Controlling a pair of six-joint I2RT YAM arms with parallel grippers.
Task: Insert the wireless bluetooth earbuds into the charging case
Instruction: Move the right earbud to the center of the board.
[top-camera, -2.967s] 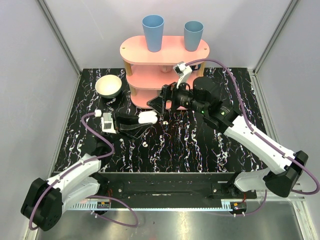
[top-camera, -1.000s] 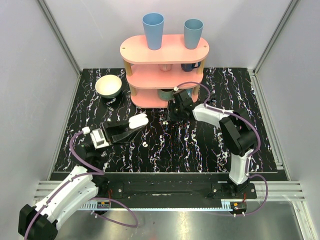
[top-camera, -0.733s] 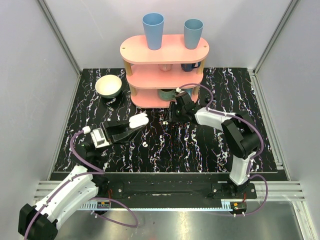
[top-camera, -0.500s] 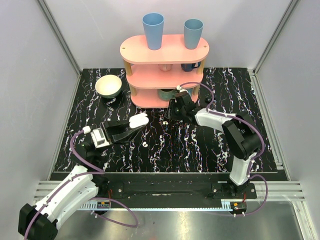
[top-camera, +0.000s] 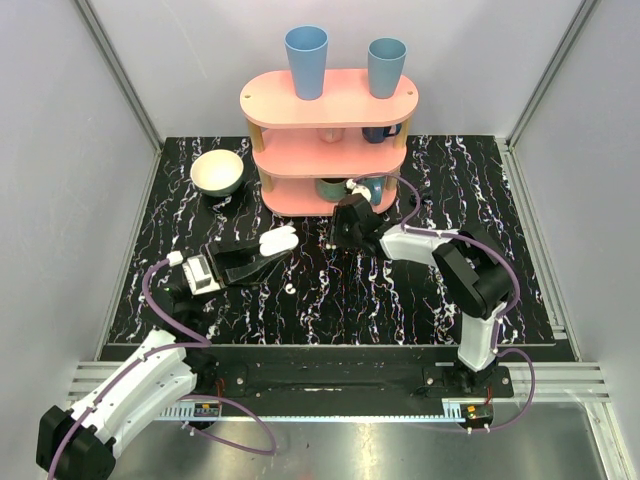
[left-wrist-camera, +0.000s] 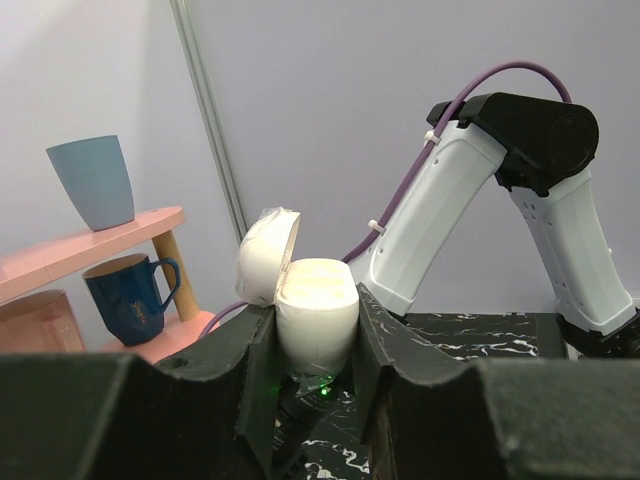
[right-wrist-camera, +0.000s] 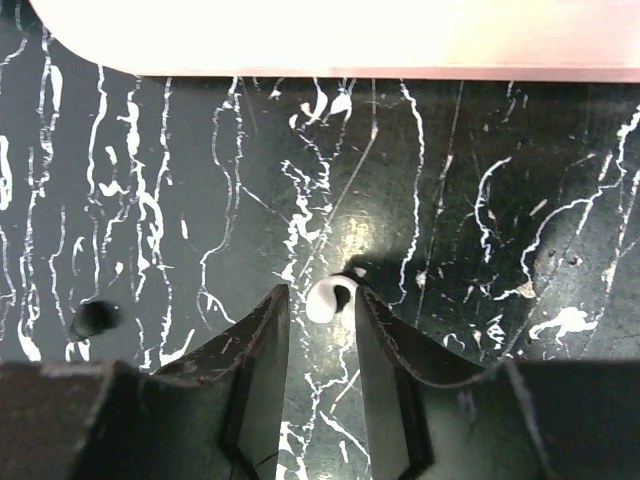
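Right wrist cam: my right pincer (right-wrist-camera: 322, 294) is low over the bench (right-wrist-camera: 150, 180), fingers spread a little, w/ one earbud (right-wrist-camera: 330, 298) lying on the bench between the tips. One tip looks to touch it, the other shows a dark gap, so no pinch. Pink shelf (right-wrist-camera: 300, 30) base is just beyond. Left wrist cam: my left pincer (left-wrist-camera: 315, 310) is clamped on the charging case (left-wrist-camera: 316, 330), held above the bench, lid (left-wrist-camera: 266, 255) flipped open. Top cam: case is left of that earbud, apart from it; a tiny white bit, prob. the 2nd earbud (top-camera: 289, 288), lies on the bench btw the arms.
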